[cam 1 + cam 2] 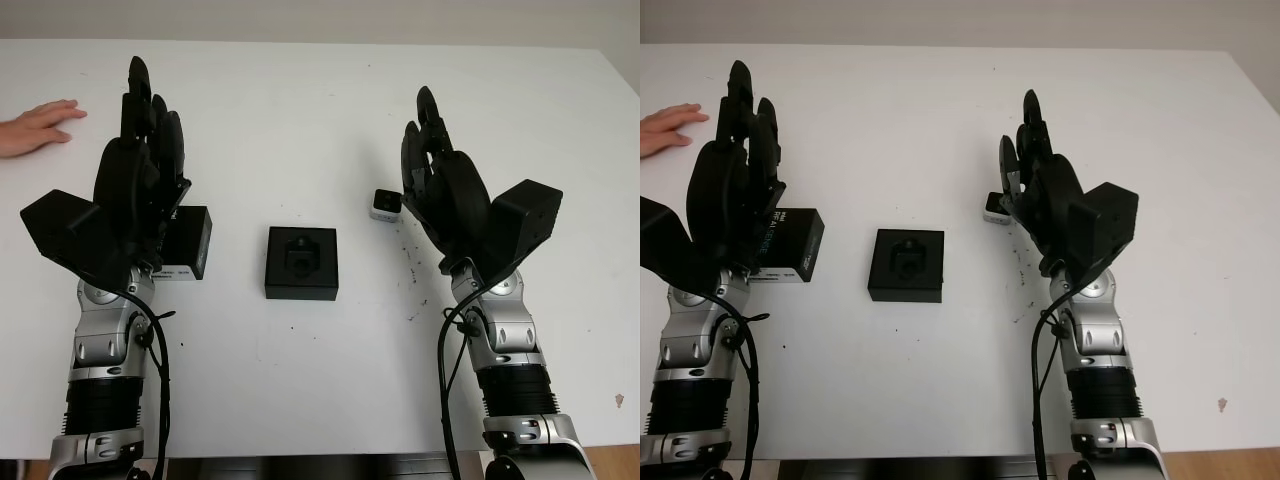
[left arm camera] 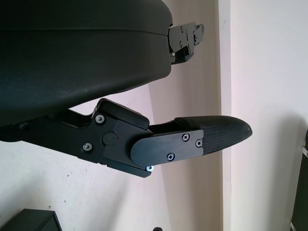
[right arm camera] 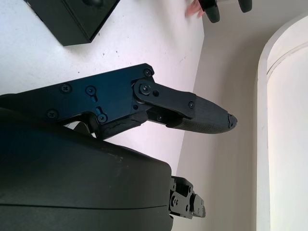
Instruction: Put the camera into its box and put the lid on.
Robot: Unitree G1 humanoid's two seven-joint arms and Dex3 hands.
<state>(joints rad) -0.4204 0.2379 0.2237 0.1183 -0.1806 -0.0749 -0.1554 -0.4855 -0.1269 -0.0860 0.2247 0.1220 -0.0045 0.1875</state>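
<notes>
A black open box (image 1: 301,262) with a moulded insert sits at the table's middle. Its black lid (image 1: 187,243) lies to the left, partly behind my left hand (image 1: 145,130), which is open and raised above the table. A small white and black camera (image 1: 385,204) lies right of the box, just beside my right hand (image 1: 430,150), which is open and held above it. A corner of the box (image 3: 72,17) appears in the right wrist view.
A person's hand (image 1: 38,127) rests on the white table (image 1: 300,110) at the far left edge. Small dark specks (image 1: 410,265) mark the surface right of the box.
</notes>
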